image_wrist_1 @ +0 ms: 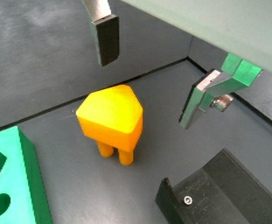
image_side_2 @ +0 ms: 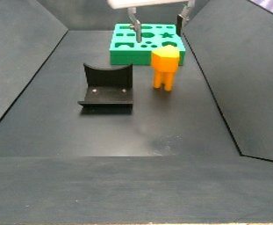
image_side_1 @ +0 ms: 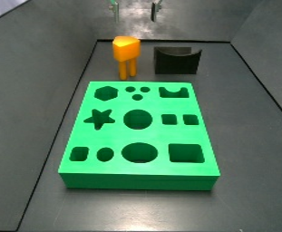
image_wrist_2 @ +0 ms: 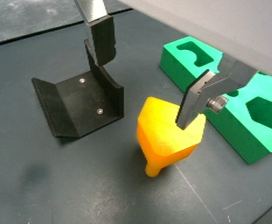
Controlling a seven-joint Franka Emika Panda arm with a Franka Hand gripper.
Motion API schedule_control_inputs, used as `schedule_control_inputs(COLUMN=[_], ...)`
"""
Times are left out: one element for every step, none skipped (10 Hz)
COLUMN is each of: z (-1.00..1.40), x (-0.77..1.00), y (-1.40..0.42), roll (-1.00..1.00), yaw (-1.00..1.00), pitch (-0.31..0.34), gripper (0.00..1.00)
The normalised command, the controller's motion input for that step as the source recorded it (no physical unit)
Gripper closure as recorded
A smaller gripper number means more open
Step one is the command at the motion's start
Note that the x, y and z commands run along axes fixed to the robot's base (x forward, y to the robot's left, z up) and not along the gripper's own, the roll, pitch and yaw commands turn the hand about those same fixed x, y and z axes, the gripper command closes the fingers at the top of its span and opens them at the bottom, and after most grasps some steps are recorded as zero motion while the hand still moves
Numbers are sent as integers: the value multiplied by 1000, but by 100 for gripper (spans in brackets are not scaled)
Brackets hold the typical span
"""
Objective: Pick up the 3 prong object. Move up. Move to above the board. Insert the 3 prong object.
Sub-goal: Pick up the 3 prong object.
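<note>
The 3 prong object point(image_side_1: 126, 53) is an orange-yellow block with a rounded-triangular top, standing upright on its thin legs on the dark floor just beyond the board's far edge. It also shows in the other side view point(image_side_2: 164, 65) and in both wrist views point(image_wrist_1: 111, 121) point(image_wrist_2: 163, 138). The board point(image_side_1: 137, 136) is a bright green slab with many shaped holes; it shows in part in the other views point(image_side_2: 129, 57) point(image_wrist_1: 31, 175) point(image_wrist_2: 235, 131). My gripper point(image_side_1: 133, 9) point(image_side_2: 160, 18) hangs above the object, open and empty, its fingers point(image_wrist_1: 107, 39) point(image_wrist_2: 100, 44) well clear of it on either side.
The fixture point(image_side_1: 176, 60) point(image_side_2: 107, 88), a dark U-shaped bracket, stands on the floor beside the 3 prong object; it also shows in both wrist views point(image_wrist_1: 219, 194) point(image_wrist_2: 77, 105). Sloping dark walls enclose the floor on both sides.
</note>
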Motion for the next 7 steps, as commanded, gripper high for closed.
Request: schedule_control_inputs(z=[-140, -171, -177, -160, -117, -51, 0], x=[137, 134, 137, 140, 111, 77, 149], y=[0, 0, 0, 0, 0, -9, -83], roll=[57, 49, 36, 27, 21, 16, 36], yaw=[3, 0, 6, 9, 9, 37, 77], pitch=[0, 0, 0, 0, 0, 0, 19], gripper=[0, 0, 0, 0, 0, 0, 0])
